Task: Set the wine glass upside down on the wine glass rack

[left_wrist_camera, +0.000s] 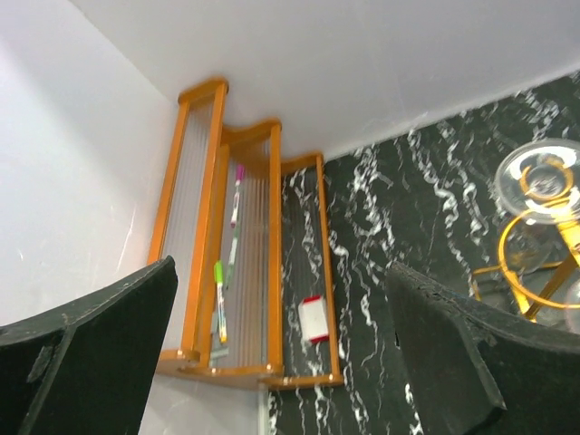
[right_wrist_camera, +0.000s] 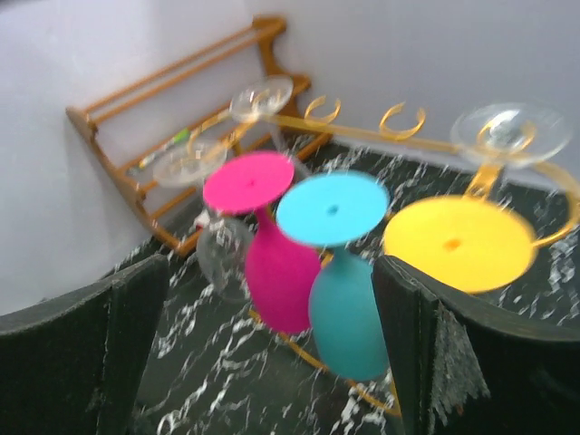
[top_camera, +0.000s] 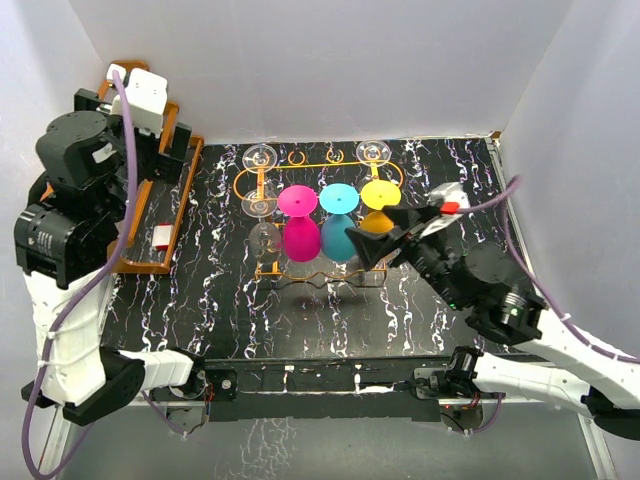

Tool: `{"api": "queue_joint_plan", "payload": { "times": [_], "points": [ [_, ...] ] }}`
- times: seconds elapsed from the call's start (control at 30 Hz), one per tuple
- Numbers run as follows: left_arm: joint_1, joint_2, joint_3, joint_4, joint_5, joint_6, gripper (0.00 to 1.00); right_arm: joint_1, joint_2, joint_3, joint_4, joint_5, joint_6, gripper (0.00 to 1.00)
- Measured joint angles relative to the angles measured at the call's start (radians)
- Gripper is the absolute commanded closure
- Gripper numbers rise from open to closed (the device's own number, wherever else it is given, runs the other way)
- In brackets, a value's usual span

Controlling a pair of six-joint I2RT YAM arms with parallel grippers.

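Setting: a black table (top_camera: 200, 300) veined with white, closed in by plain white walls.
Wine glass rack (top_camera: 320, 165): a thin orange wire frame standing at the middle back of the table, with an oval top rail, small ring loops and wavy bars low down.
Yellow wine glass (right_wrist_camera: 458, 243): it hangs upside down on the right side of the rack, its flat round foot on top and its bowl pointing down.
Pink wine glass (top_camera: 298, 200): upside down on the rack, on the left of the coloured row.
Teal wine glass (top_camera: 338, 198): upside down between the pink and the yellow one, close to both.
Clear glasses (top_camera: 261, 157): several hang upside down at the back corners and the left end of the rack.
My right gripper (right_wrist_camera: 270, 265): my two dark fingers are spread wide and hold nothing. I am level with the coloured glasses, and the yellow one is just beside my right-hand finger. I cannot tell whether I touch it.
My left gripper (left_wrist_camera: 281, 267): raised at the far left, well apart from the rack, fingers spread wide with nothing between them.
Wooden shelf (left_wrist_camera: 272, 163): a stepped orange-brown shelf in the left corner, in front of my left fingers.
On the shelf: marker pens (left_wrist_camera: 218, 281) and a small red and white object (left_wrist_camera: 313, 317).
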Motion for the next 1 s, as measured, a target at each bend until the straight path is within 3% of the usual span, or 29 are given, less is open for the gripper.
{"api": "queue_joint_plan", "payload": {
  "times": [0.1, 0.23, 0.33, 0.4, 0.47, 0.6, 0.67, 0.83, 1.0],
  "points": [
    [0.027, 0.006, -0.061, -0.006, -0.023, -0.003, 0.03, 0.005, -0.024, 0.061, 0.005, 0.103, -0.062, 0.02],
    [0.097, 0.08, -0.089, -0.067, 0.016, -0.047, 0.03, -0.006, -0.016, 0.109, 0.067, 0.38, -0.19, 0.01],
    [0.163, 0.177, -0.071, -0.138, 0.103, -0.09, 0.03, -0.078, 0.003, 0.108, 0.15, 0.496, -0.294, 0.01],
    [0.214, 0.222, -0.071, -0.169, 0.17, -0.119, 0.03, -0.199, 0.034, 0.119, 0.169, 0.489, -0.322, 0.01],
    [0.268, 0.245, -0.071, -0.193, 0.226, -0.144, 0.03, -0.43, 0.113, 0.182, 0.131, 0.383, -0.289, 0.0],
    [0.348, 0.233, -0.072, -0.211, 0.291, -0.183, 0.03, -1.035, 0.322, 0.309, 0.088, 0.008, -0.082, 0.0],
    [0.37, 0.222, -0.074, -0.21, 0.308, -0.198, 0.03, -1.207, 0.375, 0.263, 0.058, -0.119, 0.038, 0.0],
    [0.383, 0.187, -0.15, -0.185, 0.31, -0.237, 0.03, -1.419, 0.419, 0.23, -0.024, -0.379, 0.257, 0.0],
    [0.383, 0.167, -0.275, -0.148, 0.269, -0.27, 0.03, -1.438, 0.38, 0.121, -0.041, -0.483, 0.398, 0.01]
  ]
}}
